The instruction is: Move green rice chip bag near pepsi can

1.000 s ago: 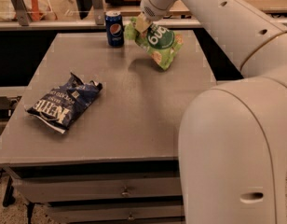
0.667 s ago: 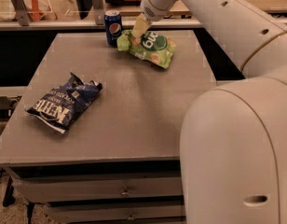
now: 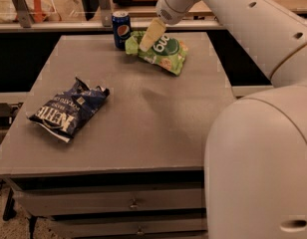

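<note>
Lowered since a second ago: green rice chip bag (image 3: 166, 54), first carried clear of the top, now lying on the grey table (image 3: 143, 133) at its far edge. Item, near: two drawer fronts (image 3: 133, 203) under the tabletop, each with a small pull. Item, near right: white rounded robot body (image 3: 263, 173), filling that corner. Item, left of middle: dark blue Kettle chip bag (image 3: 69, 111), flat and crumpled, well apart from the rest. Item, far centre: the green bag, logo up, its left end crumpled. Item, far, just left of the green bag: pepsi can (image 3: 121, 30), upright, near the bag's left end, touching or not I cannot say. Item, far: gripper (image 3: 146, 45), angled down from the white arm (image 3: 233, 14) onto the bag's left end; it is open and has let go.
</note>
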`<action>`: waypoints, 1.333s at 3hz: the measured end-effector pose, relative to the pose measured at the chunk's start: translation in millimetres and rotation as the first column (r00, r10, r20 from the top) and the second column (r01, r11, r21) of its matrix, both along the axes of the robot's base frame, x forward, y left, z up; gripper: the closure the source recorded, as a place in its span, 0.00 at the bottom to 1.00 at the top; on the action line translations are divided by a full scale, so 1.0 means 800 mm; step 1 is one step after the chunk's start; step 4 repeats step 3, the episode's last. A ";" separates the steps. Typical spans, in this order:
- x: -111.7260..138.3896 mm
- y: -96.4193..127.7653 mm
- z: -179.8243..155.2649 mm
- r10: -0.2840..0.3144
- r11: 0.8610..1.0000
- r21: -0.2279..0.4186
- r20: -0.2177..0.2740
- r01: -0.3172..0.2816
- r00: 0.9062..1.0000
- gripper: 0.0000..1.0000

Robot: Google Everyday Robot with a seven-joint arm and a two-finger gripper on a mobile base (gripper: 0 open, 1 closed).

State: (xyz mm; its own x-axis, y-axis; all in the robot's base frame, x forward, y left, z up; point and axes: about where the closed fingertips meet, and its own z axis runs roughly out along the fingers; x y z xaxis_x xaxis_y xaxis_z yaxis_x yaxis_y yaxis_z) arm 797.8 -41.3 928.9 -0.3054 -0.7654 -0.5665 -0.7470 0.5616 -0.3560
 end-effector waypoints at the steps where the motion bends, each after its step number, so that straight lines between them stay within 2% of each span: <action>1: -0.019 -0.014 -0.003 0.064 0.998 -0.003 -0.021 -0.064 0.998 0.00; 3: -0.054 -0.038 -0.010 0.182 0.983 0.010 -0.080 -0.182 0.980 0.00; 4: -0.054 -0.038 -0.010 0.182 0.983 0.010 -0.080 -0.182 0.980 0.00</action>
